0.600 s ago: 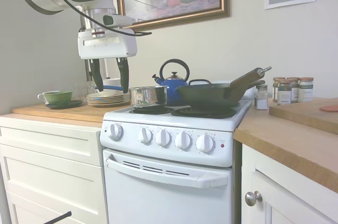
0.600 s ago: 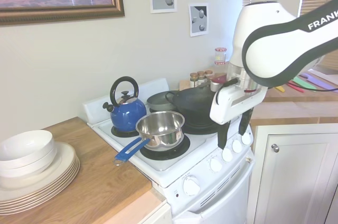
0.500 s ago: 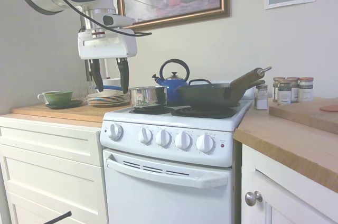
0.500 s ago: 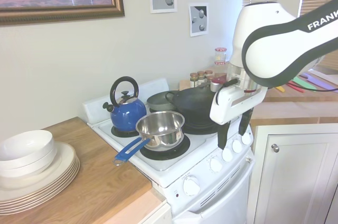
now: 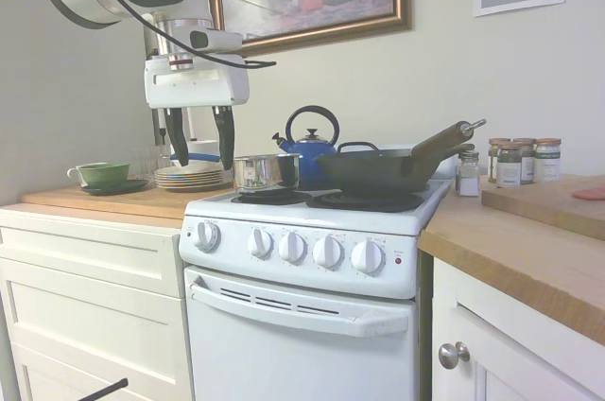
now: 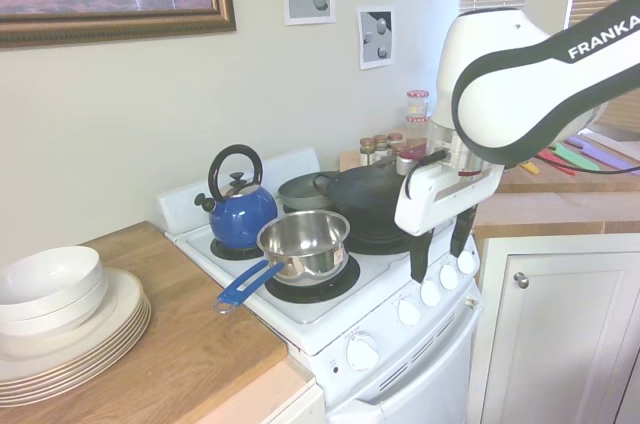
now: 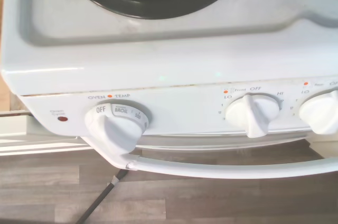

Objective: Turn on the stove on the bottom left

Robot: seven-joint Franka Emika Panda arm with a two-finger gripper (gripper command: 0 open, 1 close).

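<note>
Atop the stove point(image 5: 312, 231), a steel saucepan point(image 6: 303, 241) sits empty; end effector point(image 6: 435, 254) fingers hang apart.

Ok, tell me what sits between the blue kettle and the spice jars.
A black wok on the stove lies between the blue kettle and the spice jars. This is plainest in the first exterior view.

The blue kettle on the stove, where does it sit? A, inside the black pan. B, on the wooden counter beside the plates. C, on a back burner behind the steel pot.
C: the blue kettle stands on a back burner of the stove, behind the steel pot.
</note>
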